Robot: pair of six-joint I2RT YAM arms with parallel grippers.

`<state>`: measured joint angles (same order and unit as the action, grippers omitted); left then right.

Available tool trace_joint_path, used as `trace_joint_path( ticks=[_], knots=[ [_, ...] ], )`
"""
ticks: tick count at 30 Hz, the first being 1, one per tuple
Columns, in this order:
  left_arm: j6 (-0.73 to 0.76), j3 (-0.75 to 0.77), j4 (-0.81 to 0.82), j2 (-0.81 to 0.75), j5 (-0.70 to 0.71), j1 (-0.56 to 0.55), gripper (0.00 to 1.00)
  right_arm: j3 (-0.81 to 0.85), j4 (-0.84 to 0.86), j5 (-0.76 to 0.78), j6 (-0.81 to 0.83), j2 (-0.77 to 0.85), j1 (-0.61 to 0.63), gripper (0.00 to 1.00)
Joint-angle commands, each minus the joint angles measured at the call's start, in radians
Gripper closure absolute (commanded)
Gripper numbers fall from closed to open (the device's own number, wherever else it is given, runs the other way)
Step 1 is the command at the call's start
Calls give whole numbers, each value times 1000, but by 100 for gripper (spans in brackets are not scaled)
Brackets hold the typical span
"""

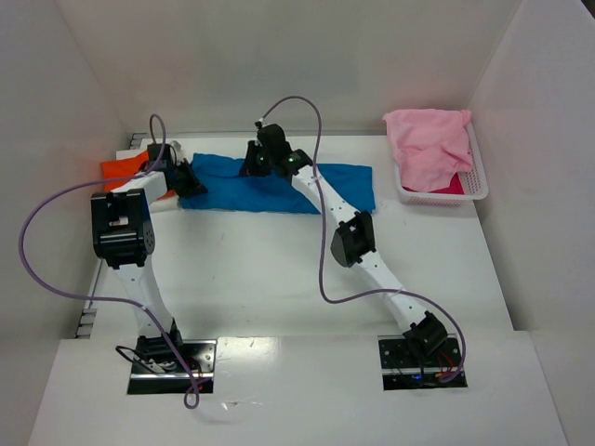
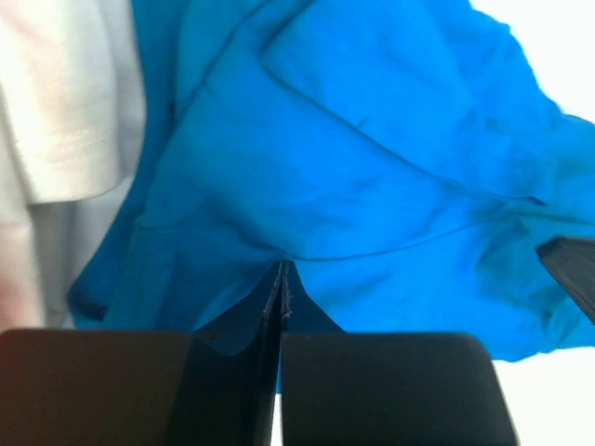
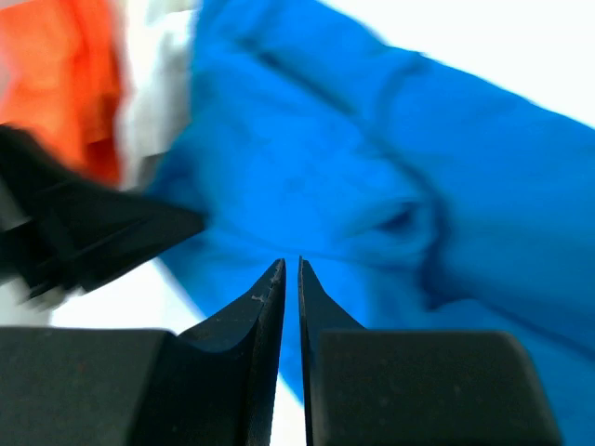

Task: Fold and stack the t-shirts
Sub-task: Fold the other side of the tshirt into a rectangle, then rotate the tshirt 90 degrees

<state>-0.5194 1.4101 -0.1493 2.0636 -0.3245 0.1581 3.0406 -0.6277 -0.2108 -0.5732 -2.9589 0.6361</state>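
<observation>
The blue t-shirt (image 1: 279, 188) lies in a long crumpled strip across the back of the table. My left gripper (image 1: 191, 181) is at its left end, shut, and the cloth (image 2: 372, 167) puckers into the fingertips (image 2: 282, 269). My right gripper (image 1: 256, 165) is over the shirt's far edge, left of the middle. Its jaws (image 3: 289, 269) stand a thin slit apart on blue fabric (image 3: 390, 186). The orange t-shirt (image 1: 125, 169) lies at the far left (image 3: 65, 84). The pink t-shirt (image 1: 428, 144) is heaped in the white basket (image 1: 479, 190).
A white cloth (image 2: 65, 111) lies beside the orange shirt, at the blue one's left end. The basket stands at the back right against the right wall. White walls close in the table on three sides. The left gripper's body (image 3: 84, 232) shows close to the right one.
</observation>
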Motion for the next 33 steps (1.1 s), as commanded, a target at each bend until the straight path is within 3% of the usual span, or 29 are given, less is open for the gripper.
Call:
trace_joint_path(
  ticks=[1,5,11,17,20,22,24,26,28,30,33],
  knots=[
    [30,-2,-22,24,53,-17,100,-83,5,116,48,8,2,84],
    [30,-2,-22,24,62,-26,100,-95,-30,184,72,8,2,83],
    [68,-2,-22,-8,81,-26,100,57,-109,255,123,88,-40,83],
    [91,7,-25,-39,62,-26,100,-44,-96,327,318,398,-114,72],
    [101,7,-12,-60,36,-26,100,-215,-25,331,470,602,-116,65],
    [110,14,-12,-60,4,-26,100,-462,61,327,567,745,-116,54],
    [116,26,-12,-69,-20,-33,97,-680,162,327,593,879,-116,50],
    [131,26,-12,-101,-43,-35,92,-999,379,313,602,1064,-116,42],
    [156,16,-12,-135,-47,-45,86,-1154,486,295,585,1152,-116,34],
    [186,4,-1,-197,-47,-54,76,-1277,503,326,545,1220,-116,33],
    [214,-21,18,-284,-47,-71,59,-1447,503,419,473,1279,-116,42]
  ],
)
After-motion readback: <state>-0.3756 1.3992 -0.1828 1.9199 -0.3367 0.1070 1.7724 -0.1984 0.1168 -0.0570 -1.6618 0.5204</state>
